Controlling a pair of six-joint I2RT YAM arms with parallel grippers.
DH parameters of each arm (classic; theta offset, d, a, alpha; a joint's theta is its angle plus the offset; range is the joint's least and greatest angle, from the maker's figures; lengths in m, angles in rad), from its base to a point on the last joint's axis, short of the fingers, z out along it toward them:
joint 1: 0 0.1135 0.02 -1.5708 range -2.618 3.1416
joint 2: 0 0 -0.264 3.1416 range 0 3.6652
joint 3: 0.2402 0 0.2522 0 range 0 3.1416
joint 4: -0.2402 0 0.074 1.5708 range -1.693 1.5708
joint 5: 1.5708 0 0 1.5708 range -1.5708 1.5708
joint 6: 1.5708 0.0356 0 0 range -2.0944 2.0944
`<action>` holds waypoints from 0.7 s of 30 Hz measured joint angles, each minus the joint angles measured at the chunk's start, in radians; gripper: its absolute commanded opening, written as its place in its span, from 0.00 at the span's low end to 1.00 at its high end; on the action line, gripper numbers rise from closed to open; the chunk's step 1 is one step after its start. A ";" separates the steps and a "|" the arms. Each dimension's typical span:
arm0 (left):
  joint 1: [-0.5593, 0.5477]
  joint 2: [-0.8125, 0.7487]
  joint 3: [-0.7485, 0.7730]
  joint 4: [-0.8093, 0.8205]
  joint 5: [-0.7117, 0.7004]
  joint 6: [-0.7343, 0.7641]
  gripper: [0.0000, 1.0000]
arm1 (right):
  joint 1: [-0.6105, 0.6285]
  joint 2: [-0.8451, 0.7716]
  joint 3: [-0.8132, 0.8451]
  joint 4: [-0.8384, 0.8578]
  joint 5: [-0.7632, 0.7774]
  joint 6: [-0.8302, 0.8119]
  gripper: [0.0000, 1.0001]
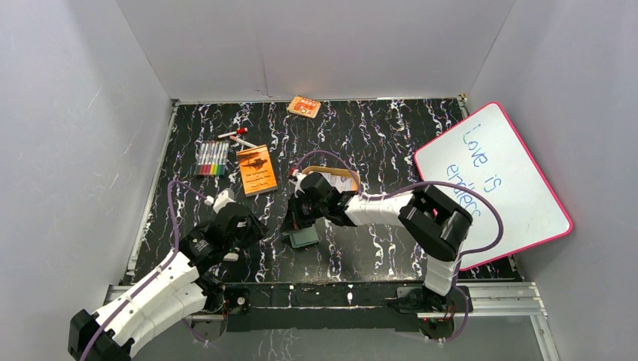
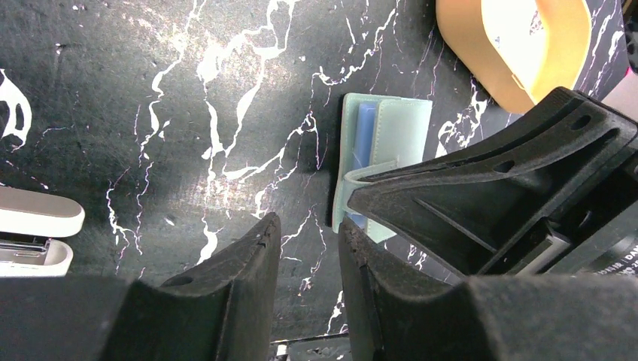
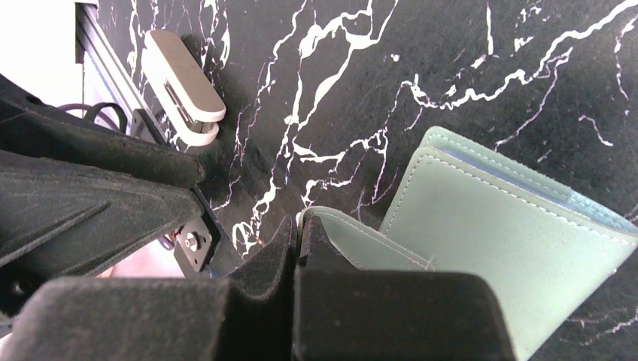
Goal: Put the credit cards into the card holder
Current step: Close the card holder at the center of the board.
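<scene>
Right claw (image 3: 297, 232) is clenched on the snap tab of the card holder (image 3: 519, 248). That holder lies on the desk (image 3: 421, 68) near front centre, cover barely parted, with a blue sleeve edge showing. Left claw (image 2: 308, 229) hangs just beside it, released and holding nothing. No credit cards are identifiable in any view. Judged progress: opening stage only, all loading outstanding. Tan tray (image 2: 470, 56) sits just behind. Orange booklet (image 1: 257, 170), markers (image 1: 212, 158) and whiteboard (image 1: 493, 180) lie well apart. Both claws crowd the holder.
</scene>
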 measured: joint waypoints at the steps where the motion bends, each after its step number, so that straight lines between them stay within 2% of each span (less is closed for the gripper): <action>1: 0.000 0.001 0.000 0.000 0.000 0.000 0.31 | 0.001 0.005 0.000 0.009 0.003 0.011 0.00; 5: 0.000 0.008 0.000 0.002 0.000 -0.002 0.31 | 0.010 0.030 0.002 0.046 0.011 0.041 0.00; 7: 0.000 0.011 0.000 0.002 0.000 -0.002 0.31 | 0.014 0.049 0.016 0.047 0.013 0.046 0.14; 9: 0.000 0.011 0.000 0.002 0.000 -0.002 0.32 | 0.022 0.064 0.029 0.045 0.012 0.050 0.35; 11: 0.000 0.011 0.000 0.001 -0.001 -0.002 0.32 | 0.032 0.069 0.042 0.040 0.011 0.049 0.48; 16: 0.000 0.001 0.000 -0.008 -0.008 -0.002 0.33 | 0.048 0.065 0.063 0.027 0.020 0.034 0.64; 21: 0.000 -0.008 0.000 -0.025 -0.028 -0.002 0.34 | 0.049 0.017 0.063 -0.051 0.045 0.029 0.72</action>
